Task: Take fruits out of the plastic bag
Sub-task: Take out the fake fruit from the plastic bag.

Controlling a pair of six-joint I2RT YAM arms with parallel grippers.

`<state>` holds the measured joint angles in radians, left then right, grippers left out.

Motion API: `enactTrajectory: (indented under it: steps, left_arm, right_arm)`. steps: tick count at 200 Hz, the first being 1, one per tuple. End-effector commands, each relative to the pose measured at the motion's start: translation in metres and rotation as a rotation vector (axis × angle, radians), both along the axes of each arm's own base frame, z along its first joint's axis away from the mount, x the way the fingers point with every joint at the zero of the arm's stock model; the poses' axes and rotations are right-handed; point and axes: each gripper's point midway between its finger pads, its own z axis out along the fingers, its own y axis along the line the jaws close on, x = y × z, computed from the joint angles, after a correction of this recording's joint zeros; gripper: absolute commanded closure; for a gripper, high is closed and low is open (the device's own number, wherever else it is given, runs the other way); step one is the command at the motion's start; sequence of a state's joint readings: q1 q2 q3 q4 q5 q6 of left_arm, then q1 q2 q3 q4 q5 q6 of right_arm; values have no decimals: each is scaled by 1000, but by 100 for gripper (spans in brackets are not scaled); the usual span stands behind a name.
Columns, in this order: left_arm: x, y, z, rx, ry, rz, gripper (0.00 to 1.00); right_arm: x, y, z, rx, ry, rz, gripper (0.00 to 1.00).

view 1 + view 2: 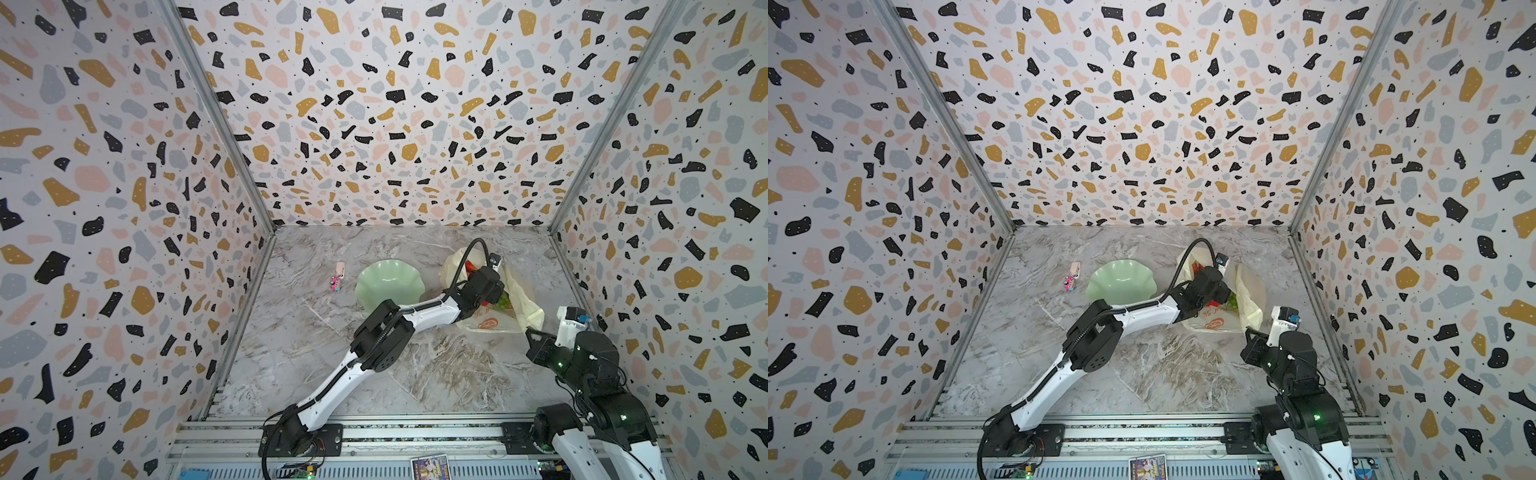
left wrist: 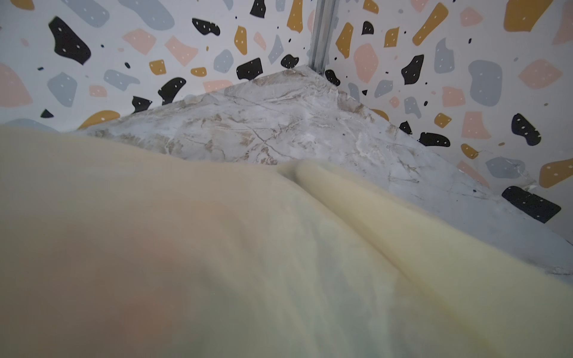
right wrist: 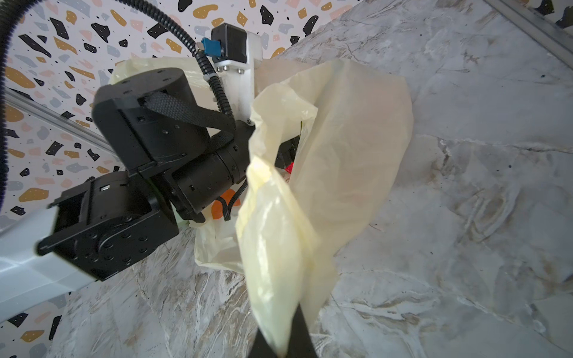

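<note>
The pale-yellow plastic bag [image 1: 521, 291] lies at the right rear of the table in both top views, its mouth held up. My left arm's wrist [image 1: 482, 286] reaches into the mouth, and its fingers are hidden inside. In the left wrist view bag film [image 2: 217, 248] covers the jaws. Inside the bag a red fruit [image 1: 468, 266] and a green one [image 1: 503, 301] show, also a red fruit [image 1: 1196, 266] and a red bit [image 3: 289, 168]. My right gripper [image 3: 280, 344] is shut on a twisted bag handle [image 3: 273, 248], holding it up near the right wall.
A pale green wavy-rimmed plate [image 1: 388, 286] sits left of the bag, partly under my left forearm. A small pink trinket [image 1: 336, 282] lies further left. The right wall and back corner stand close to the bag.
</note>
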<state>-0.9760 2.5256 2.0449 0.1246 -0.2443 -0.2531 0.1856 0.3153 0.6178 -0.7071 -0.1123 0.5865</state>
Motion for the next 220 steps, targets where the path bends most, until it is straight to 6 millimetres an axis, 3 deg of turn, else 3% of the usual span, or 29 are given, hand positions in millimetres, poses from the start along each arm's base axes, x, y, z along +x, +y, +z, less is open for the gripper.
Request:
enactTrajectory:
  steps: [1, 44, 75, 103, 136, 157, 220]
  left_arm:
    - [4, 3, -17, -4, 43, 16, 32]
    - [10, 4, -36, 44, 61, 45, 38]
    - [11, 7, -39, 65, 59, 52, 53]
    - [10, 6, -17, 21, 35, 42, 74]
    - [8, 4, 16, -24, -13, 10, 85]
    - [5, 4, 32, -32, -27, -5, 100]
    - [-12, 6, 80, -121, -37, -73, 100]
  right_arm:
    - [-3, 3, -2, 13, 6, 12, 100]
    - [-4, 2, -2, 15, -3, 9, 100]
    - [-4, 1, -3, 14, 0, 4, 100]
    - [-3, 1, -3, 14, 0, -1, 100]
    - [-3, 0, -2, 17, -2, -5, 100]
    - [-3, 0, -2, 15, -1, -4, 100]
    - [0, 0, 1, 20, -12, -11, 100]
